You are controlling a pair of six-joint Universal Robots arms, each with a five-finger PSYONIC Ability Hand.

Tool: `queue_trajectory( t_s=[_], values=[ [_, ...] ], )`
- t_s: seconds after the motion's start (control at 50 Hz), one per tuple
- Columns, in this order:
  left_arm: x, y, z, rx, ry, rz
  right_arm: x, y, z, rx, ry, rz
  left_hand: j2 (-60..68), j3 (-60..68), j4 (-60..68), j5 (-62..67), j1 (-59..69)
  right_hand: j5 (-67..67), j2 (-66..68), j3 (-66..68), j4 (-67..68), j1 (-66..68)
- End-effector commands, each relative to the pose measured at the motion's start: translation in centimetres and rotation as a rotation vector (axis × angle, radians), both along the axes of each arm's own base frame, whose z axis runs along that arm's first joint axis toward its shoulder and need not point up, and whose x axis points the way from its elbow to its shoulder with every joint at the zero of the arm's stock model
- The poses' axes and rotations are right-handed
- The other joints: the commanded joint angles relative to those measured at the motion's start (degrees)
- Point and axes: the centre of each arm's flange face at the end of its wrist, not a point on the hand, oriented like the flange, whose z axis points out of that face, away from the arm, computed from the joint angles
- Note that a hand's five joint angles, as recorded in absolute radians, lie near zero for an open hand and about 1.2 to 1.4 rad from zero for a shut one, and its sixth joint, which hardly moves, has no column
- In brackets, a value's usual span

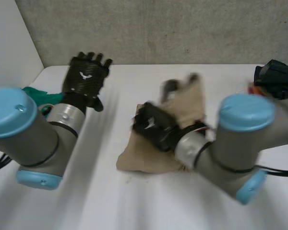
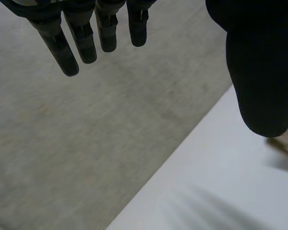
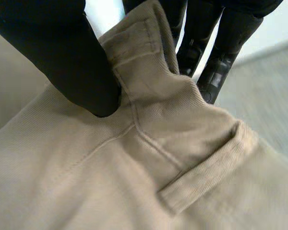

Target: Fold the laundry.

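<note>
Grey arms (image 1: 38,139), light-blue caps (image 1: 12,111) — black hands (image 1: 86,76), silver wrists (image 1: 67,117).

The white table (image 1: 134,206) carries a beige garment (image 1: 141,160), a green cloth (image 1: 36,95) and a dark heap (image 1: 278,76).

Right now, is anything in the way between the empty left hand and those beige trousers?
Nothing visible. Only white table lies between the left hand and the beige corduroy trousers, which the right hand pinches near a belt loop. A green cloth lies beside the left arm, off that path.
</note>
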Motion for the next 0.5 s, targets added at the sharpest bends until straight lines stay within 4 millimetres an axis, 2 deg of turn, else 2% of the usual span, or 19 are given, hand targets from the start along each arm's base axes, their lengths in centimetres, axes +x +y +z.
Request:
queue_trajectory(
  t_s=[0.02, 0.06, 0.12, 0.14, 0.16, 0.2, 0.22, 0.28, 0.3, 0.34, 0.36, 0.42, 0.44, 0.46, 0.5],
  values=[
    [3.7, -1.6, 1.6, -0.026, 0.028, 0.163, 3.7, 1.2, -4.2, 0.000, 0.015, 0.135, -1.46, -1.89, -1.45, -1.75, -0.67, 14.03, 12.22, 11.37, 11.66, 20.94],
    [4.2, -1.7, 1.6, -0.024, 0.025, 0.174, 4.6, 1.7, -4.5, 0.025, -0.006, 0.154, -1.46, -1.89, -1.45, -1.75, -0.67, 8.93, 7.12, 6.26, 6.56, 15.84],
    [4.5, -1.7, 1.2, -0.014, 0.018, 0.181, 5.0, 1.7, -4.2, 0.057, -0.046, 0.144, -1.29, -1.72, -1.28, -1.58, -0.50, -32.52, -34.34, -35.19, -34.90, -25.61],
    [4.5, -1.7, 1.1, -0.011, 0.016, 0.181, 5.2, 1.7, -3.8, 0.090, -0.082, 0.125, -1.46, -1.89, -1.44, -1.75, -0.67, -50.16, -51.97, -52.82, -52.53, -43.25],
    [4.4, -1.7, 1.1, -0.010, 0.016, 0.178, 5.1, 1.5, -3.6, 0.109, -0.102, 0.105, -1.46, -1.89, -1.45, -1.75, -0.67, -53.83, -55.64, -56.50, -56.20, -46.92],
    [4.3, -1.6, 1.1, -0.010, 0.015, 0.173, 4.8, 1.0, -2.6, 0.156, -0.148, 0.052, -1.63, -2.06, -1.61, -1.92, -0.84, -55.97, -57.78, -58.63, -58.34, -49.06],
    [4.0, -1.6, 1.3, -0.018, 0.019, 0.164, 4.3, 0.5, -1.0, 0.207, -0.210, -0.015, -1.63, -2.06, -1.61, -1.92, -0.84, -55.97, -57.78, -58.63, -58.34, -49.06],
    [3.5, -1.7, 1.6, -0.029, 0.022, 0.140, 3.3, 0.2, 2.0, 0.291, -0.330, -0.111, -1.63, -2.06, -1.61, -1.92, -0.84, -55.97, -57.78, -58.63, -58.34, -49.06],
    [3.1, -1.8, 2.1, -0.046, 0.032, 0.116, 2.4, -0.2, 3.8, 0.354, -0.420, -0.176, -1.46, -1.89, -1.45, -1.75, -0.67, -55.97, -57.78, -58.63, -58.34, -49.06],
    [2.2, -2.0, 2.6, -0.059, 0.049, 0.077, 1.1, -0.9, 5.4, 0.420, -0.513, -0.242, -1.29, -1.72, -1.28, -1.58, -0.50, -55.97, -57.78, -58.63, -58.34, -49.06],
    [1.6, -2.0, 2.8, -0.059, 0.061, 0.054, -0.3, -1.9, 6.4, 0.469, -0.586, -0.314, -1.12, -1.55, -1.11, -1.41, -0.33, -55.97, -57.78, -58.63, -58.34, -49.06],
    [-1.3, -1.5, 2.7, -0.025, 0.111, -0.057, -2.8, -3.6, 7.3, 0.526, -0.653, -0.436, 0.39, -0.04, 0.40, 0.10, 1.18, -55.97, -57.78, -58.63, -58.34, -49.06],
    [-2.0, -1.2, 2.6, -0.007, 0.120, -0.084, -4.5, -4.8, 7.8, 0.547, -0.670, -0.520, 0.72, 0.29, 0.74, 0.43, 1.52, -55.97, -57.78, -58.63, -58.34, -49.06],
    [-3.3, -0.8, 2.4, 0.028, 0.131, -0.131, -5.2, -5.3, 7.9, 0.559, -0.670, -0.557, 0.73, 0.30, 0.74, 0.44, 1.52, -55.97, -57.78, -58.63, -58.34, -49.06],
    [-4.5, -0.7, 2.0, 0.073, 0.136, -0.167, -6.2, -5.9, 8.0, 0.581, -0.657, -0.609, 0.73, 0.30, 0.74, 0.44, 1.52, -55.97, -57.78, -58.63, -58.34, -49.06]
  ],
)
